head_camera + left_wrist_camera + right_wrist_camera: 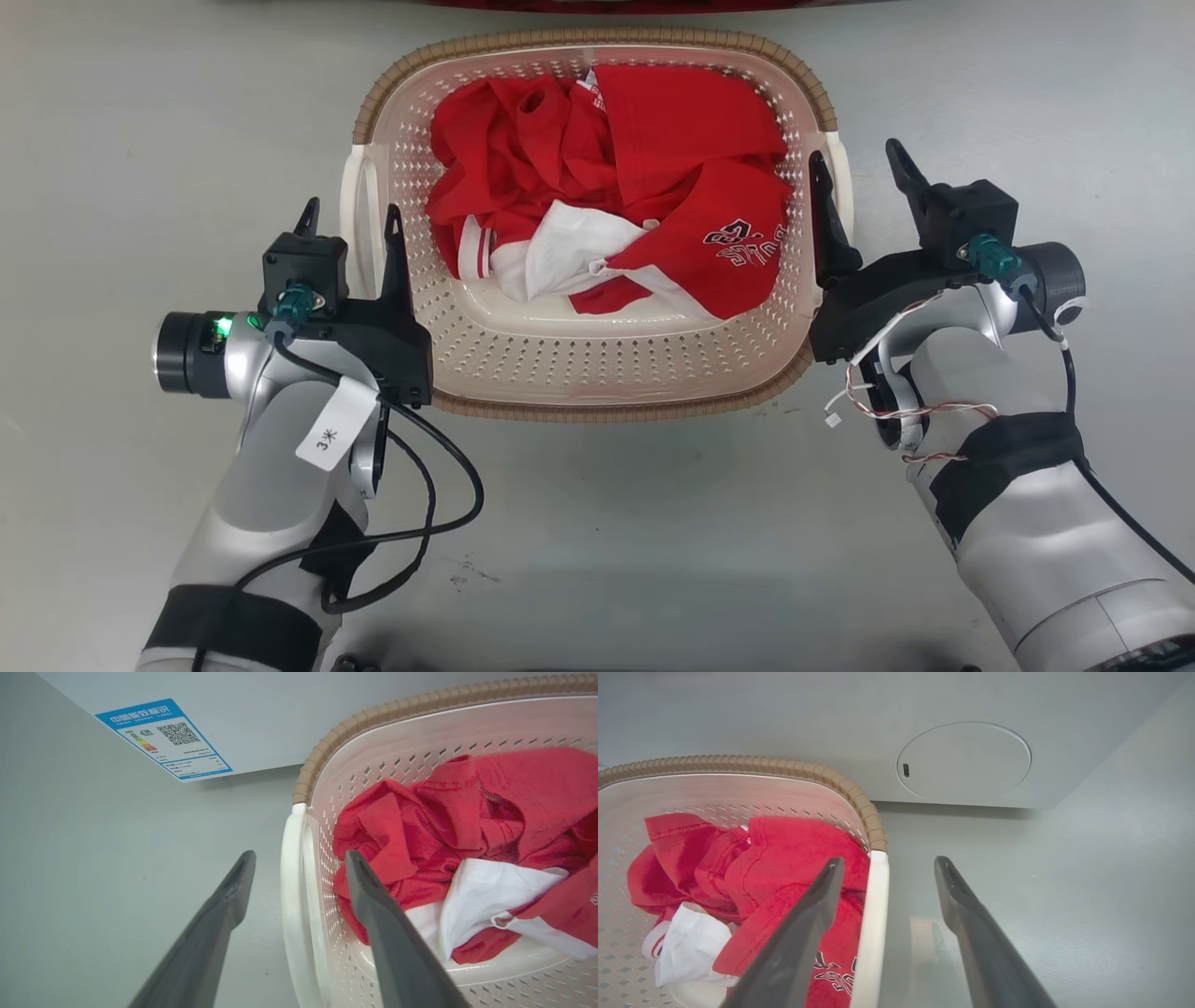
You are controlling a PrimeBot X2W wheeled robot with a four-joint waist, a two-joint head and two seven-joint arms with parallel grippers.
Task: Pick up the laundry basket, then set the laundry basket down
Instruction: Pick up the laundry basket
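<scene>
Left fingers [373,914] spread wide and holding nothing: one out over the floor [597,523], one inside the laundry basket [597,359], with the white left handle [292,896] between them. Same on the right: right fingers [966,914] wide apart and empty, one on each side of the white right handle [873,914]. No sure touch on either handle.

Basket between the two arms, seemingly down on the grey floor. Inside it, red clothes [672,131] and a white cloth [569,247]. Just past its far side, the front of a white machine [784,718], likely a washer.

Looks like the grab before the lift. Close both pairs of fingers at the same time. Pinch near the middle of each handle. Keep the inside fingers clear of the red clothes, to grip only plastic. Raise both sides together, slow and level, to stop a tip or a slip. Set down flat and soft, then let go.

Hard to see:
- Bottom of the basket hidden, so no sure word on floor touch.
- Top of the machine cut off.
- Dark red strip at the far edge of the head view, too little of it to name.
- Letters on the red shirt folded over, not readable.
- Print on the blue label [163,737] too small.
</scene>
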